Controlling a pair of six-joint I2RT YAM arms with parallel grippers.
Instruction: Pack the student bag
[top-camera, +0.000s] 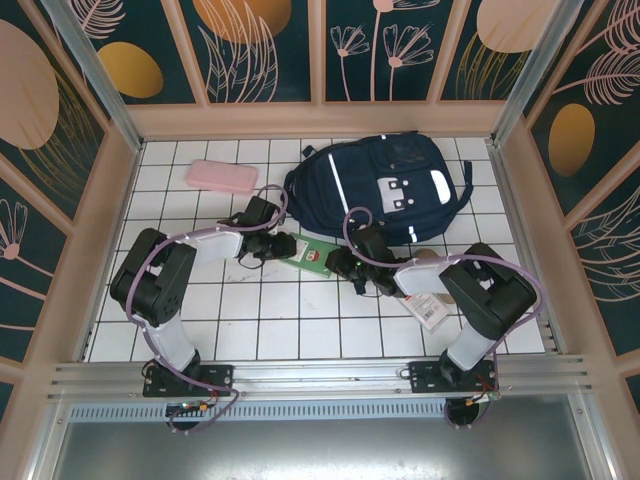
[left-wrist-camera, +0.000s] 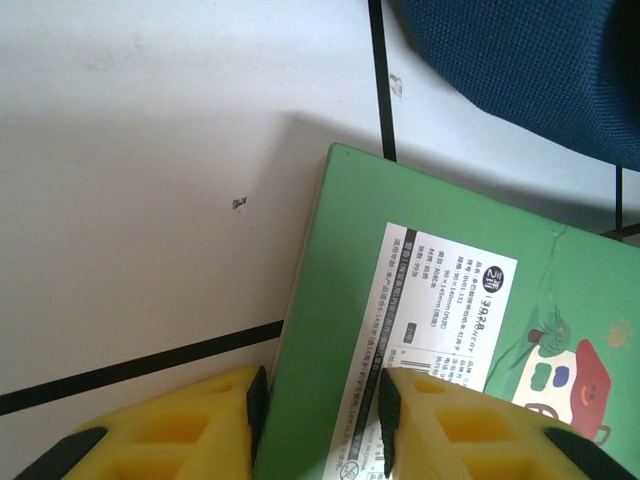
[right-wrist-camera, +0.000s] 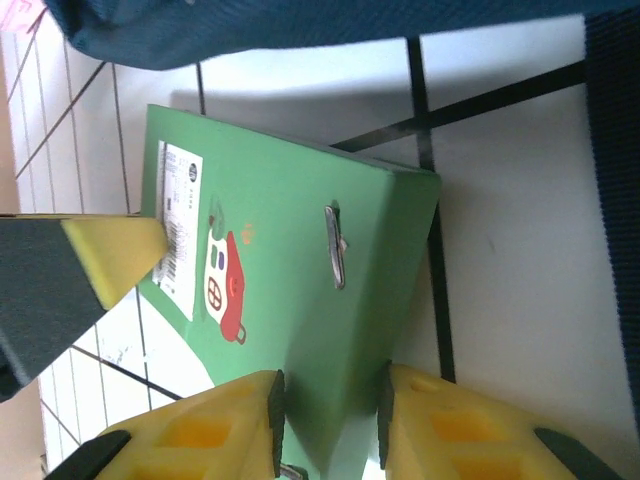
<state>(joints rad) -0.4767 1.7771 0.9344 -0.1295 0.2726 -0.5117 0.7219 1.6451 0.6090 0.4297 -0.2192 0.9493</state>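
Observation:
The student bag (top-camera: 380, 190), a dark navy backpack with a white stripe and a grey-white patch, lies at the back centre of the tiled table; its fabric (left-wrist-camera: 530, 70) (right-wrist-camera: 300, 25) shows in both wrist views. Just in front of it a small green notebook (top-camera: 308, 255) (left-wrist-camera: 440, 330) (right-wrist-camera: 290, 230) with a red house picture and a white label is raised off the tiles and casts a shadow. My left gripper (top-camera: 282, 247) (left-wrist-camera: 320, 410) is shut on its labelled end. My right gripper (top-camera: 345, 263) (right-wrist-camera: 330, 410) is shut on the opposite corner. One of the left gripper's fingers (right-wrist-camera: 115, 250) rests on the label.
A pink pencil case (top-camera: 222, 176) lies at the back left. A white tagged item (top-camera: 430, 305) sits partly under my right arm. A navy bag strap (right-wrist-camera: 615, 150) runs along the tiles right of the notebook. Wooden walls enclose the table.

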